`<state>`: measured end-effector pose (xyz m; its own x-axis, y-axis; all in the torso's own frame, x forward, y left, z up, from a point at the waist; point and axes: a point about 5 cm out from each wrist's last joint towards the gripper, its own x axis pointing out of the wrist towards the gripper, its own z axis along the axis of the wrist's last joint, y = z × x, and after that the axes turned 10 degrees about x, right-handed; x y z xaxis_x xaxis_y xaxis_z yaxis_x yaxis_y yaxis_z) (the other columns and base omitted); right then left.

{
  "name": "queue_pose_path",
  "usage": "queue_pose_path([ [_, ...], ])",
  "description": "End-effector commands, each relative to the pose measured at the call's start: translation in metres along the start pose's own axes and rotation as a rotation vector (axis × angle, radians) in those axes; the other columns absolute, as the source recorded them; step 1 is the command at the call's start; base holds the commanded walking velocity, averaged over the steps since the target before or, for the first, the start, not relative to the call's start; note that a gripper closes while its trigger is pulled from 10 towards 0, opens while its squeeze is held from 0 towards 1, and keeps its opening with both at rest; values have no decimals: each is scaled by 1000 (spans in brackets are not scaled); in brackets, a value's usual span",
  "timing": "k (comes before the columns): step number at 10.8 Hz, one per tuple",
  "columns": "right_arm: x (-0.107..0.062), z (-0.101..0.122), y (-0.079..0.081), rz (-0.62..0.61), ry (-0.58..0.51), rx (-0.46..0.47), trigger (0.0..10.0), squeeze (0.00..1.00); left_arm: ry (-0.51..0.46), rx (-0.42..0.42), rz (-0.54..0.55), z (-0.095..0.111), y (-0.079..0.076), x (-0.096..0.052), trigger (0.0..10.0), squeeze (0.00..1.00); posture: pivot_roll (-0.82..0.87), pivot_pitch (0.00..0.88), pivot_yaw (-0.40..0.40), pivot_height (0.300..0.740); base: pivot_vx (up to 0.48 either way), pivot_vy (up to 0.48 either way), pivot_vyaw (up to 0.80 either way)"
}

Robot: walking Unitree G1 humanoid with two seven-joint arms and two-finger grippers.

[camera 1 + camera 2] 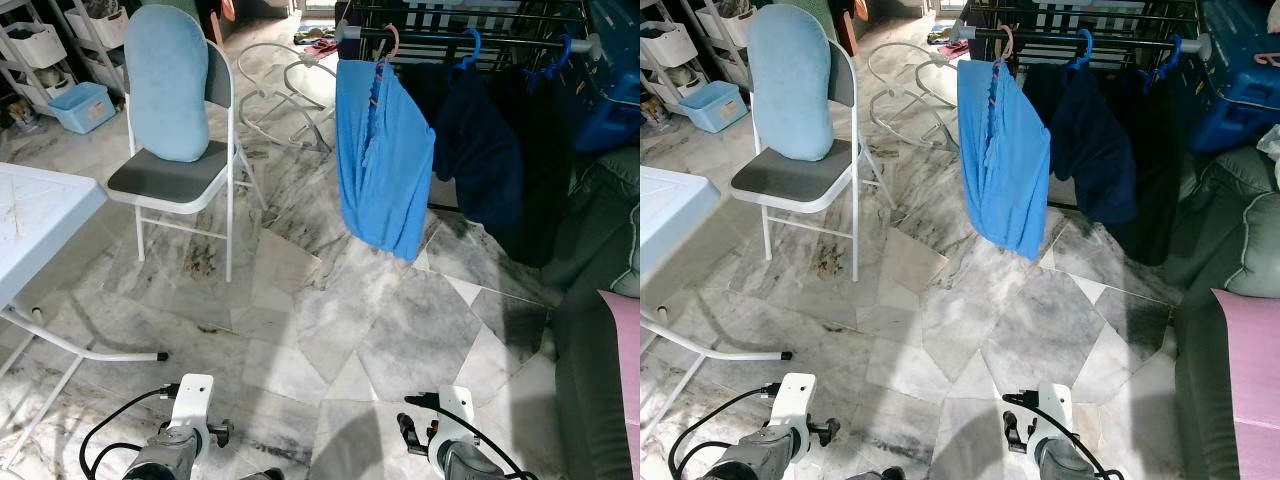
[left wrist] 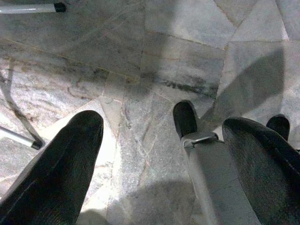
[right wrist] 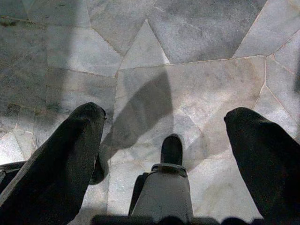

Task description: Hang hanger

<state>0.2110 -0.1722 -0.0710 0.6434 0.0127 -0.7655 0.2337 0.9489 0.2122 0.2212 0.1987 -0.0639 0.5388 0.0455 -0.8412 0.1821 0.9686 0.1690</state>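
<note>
So the biggest thing here is the black metal clothes rack (image 1: 470,25) across the far side of the pale marble tile floor (image 1: 380,330). It's already doing its job: a bright blue top (image 1: 380,160) hangs off a pink hanger (image 1: 388,42), and next to it a dark navy garment (image 1: 480,150) hangs off a blue plastic hanger (image 1: 470,45), with another blue hanger (image 1: 562,52) further along the same rail. Looks to me like the hanging part is done, since everything's hooked over the rail and nothing's being carried.

The grey sofa (image 1: 600,330) runs down the right side. A white-framed folding chair with a grey seat (image 1: 170,180) has a light blue cushion (image 1: 168,85) propped upright against its backrest, probably just parked there out of the way. A white folding table (image 1: 40,215) pokes in on the left.

For containers: a light blue plastic bin (image 1: 82,105) sits on the floor by white shelving (image 1: 40,45) far left; can't tell what's in it.

The left gripper (image 2: 161,150) and right gripper (image 3: 166,140) both hang low over bare floor, fingers spread apart, nothing between them.
</note>
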Motion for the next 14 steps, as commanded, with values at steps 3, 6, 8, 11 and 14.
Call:
queue_pose_path([
  [3,-3,-1,-14,-46,-43,272,10000,0,-335,-20,-234,90,-50,-6,10000,0,-205,0,81,740,0,0,0],
  [6,-3,-8,-11,-32,-12,150,10000,0,-315,37,-176,77,-48,-4,10000,0,-209,0,81,740,0,0,0],
  [8,-1,15,-12,4,-81,121,10000,0,-407,2,-173,94,-37,-8,10000,0,-202,0,68,740,0,0,0],
  [11,-6,120,5,121,-415,-58,10000,0,-637,116,-104,164,15,-32,10000,0,-173,0,20,740,0,0,0],
  [14,-28,165,28,280,-657,-138,10000,0,-755,58,-154,190,32,-48,10000,0,-172,0,19,740,0,0,0],
])
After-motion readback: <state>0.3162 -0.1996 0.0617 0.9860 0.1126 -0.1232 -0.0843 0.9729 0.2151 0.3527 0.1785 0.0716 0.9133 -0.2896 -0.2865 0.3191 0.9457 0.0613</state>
